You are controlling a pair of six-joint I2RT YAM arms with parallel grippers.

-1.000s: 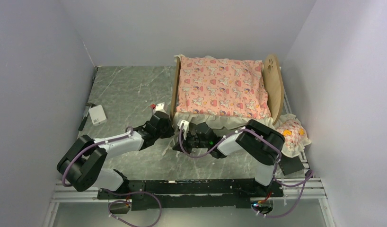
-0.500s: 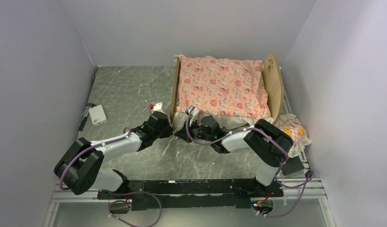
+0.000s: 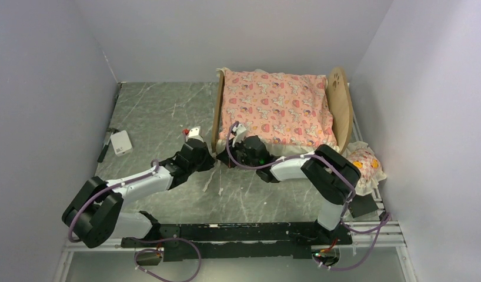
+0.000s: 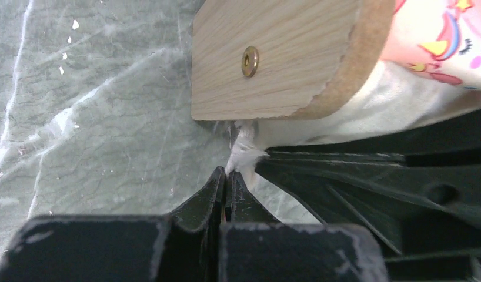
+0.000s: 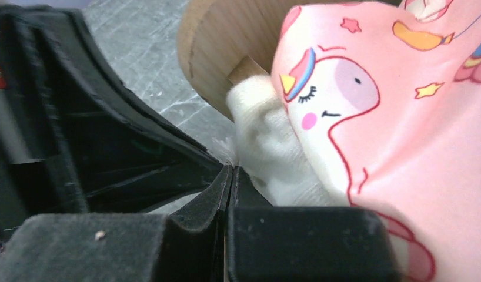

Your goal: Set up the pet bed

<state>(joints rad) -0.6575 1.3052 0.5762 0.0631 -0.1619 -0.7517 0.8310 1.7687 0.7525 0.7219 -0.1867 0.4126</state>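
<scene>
The pet bed (image 3: 339,104) stands at the back right, its light-wood footboard (image 3: 216,111) facing left. A pink cartoon-print mattress (image 3: 273,108) lies on it. Both grippers meet at the footboard's near corner. My left gripper (image 4: 227,173) is shut on a white tie (image 4: 245,151) that hangs under the footboard (image 4: 273,59). My right gripper (image 5: 231,170) is shut on frayed white fabric (image 5: 226,148) at the mattress's cream ruffle (image 5: 267,147), beside the pink print (image 5: 391,117). From above, the left gripper (image 3: 207,154) and the right gripper (image 3: 231,151) almost touch.
A frilled pink pillow (image 3: 364,165) lies by the right wall, just off the bed's headboard end. A small white box (image 3: 121,143) and a dark tool (image 3: 103,154) lie at the left. A loose white string (image 3: 211,181) trails on the marble tabletop (image 3: 161,111). Walls close in on three sides.
My right gripper has swung back, up to the footboard's near corner. The left arm has shifted slightly left. Both grippers have stayed shut.
</scene>
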